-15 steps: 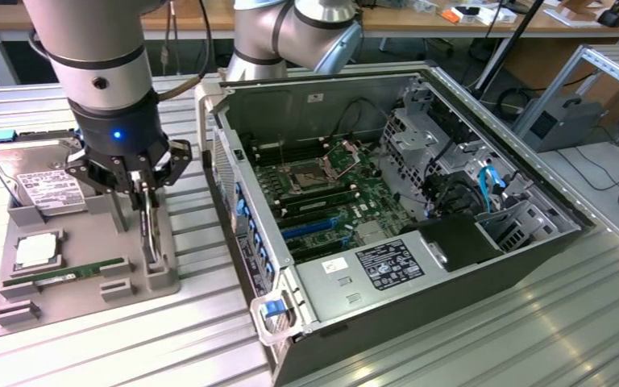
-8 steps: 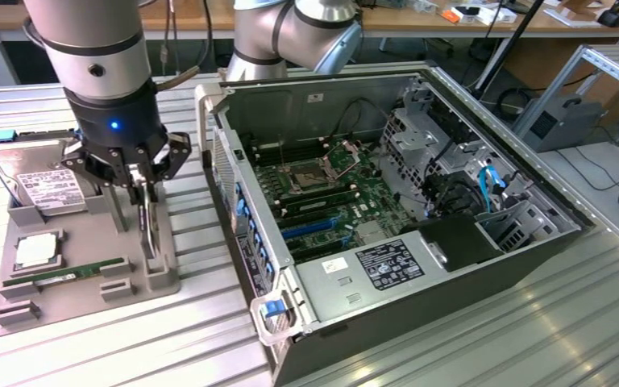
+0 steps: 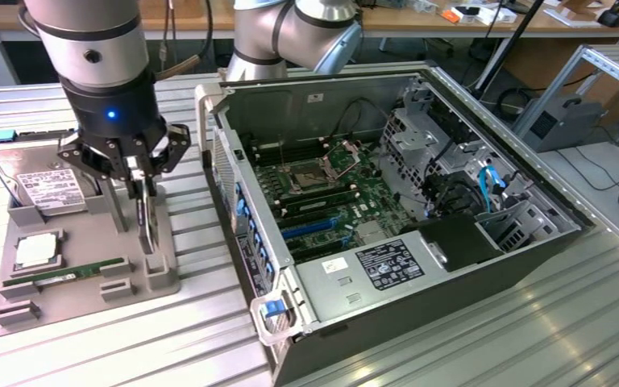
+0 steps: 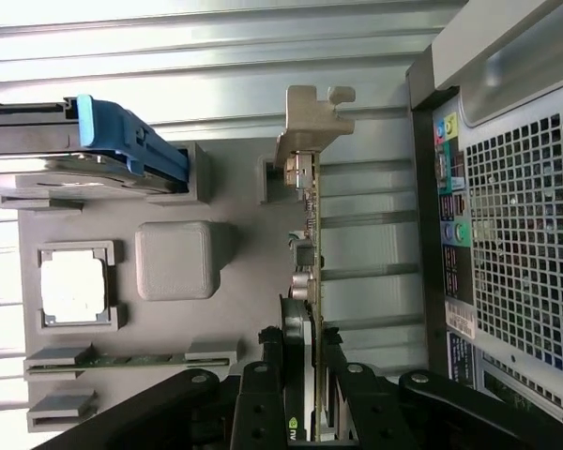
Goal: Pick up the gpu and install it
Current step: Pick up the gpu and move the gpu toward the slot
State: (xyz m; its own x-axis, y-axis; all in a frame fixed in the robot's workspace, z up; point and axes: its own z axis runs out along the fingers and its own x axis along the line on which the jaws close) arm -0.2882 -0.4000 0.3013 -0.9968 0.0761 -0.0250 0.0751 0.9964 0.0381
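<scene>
the end effector (image 3: pixel 141 187) has its fingers closed on both faces of the gpu (image 3: pixel 149 230), which is held on edge just above the grey holder (image 3: pixel 84 242) on the bench (image 3: pixel 159 355). the hard drive (image 3: pixel 41 184) is on one side and the open computer case (image 3: pixel 247 242) on the other. a bare strip of bench separates holder and case wall. the fingers hide the gripped end of the card. its lower edge is out of the slot.

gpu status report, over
end effector down over gpu, grip confirmed. gpu on edge above gray holder tray, lifted. open pc case on exterior view's right, nothing seen between.
</scene>
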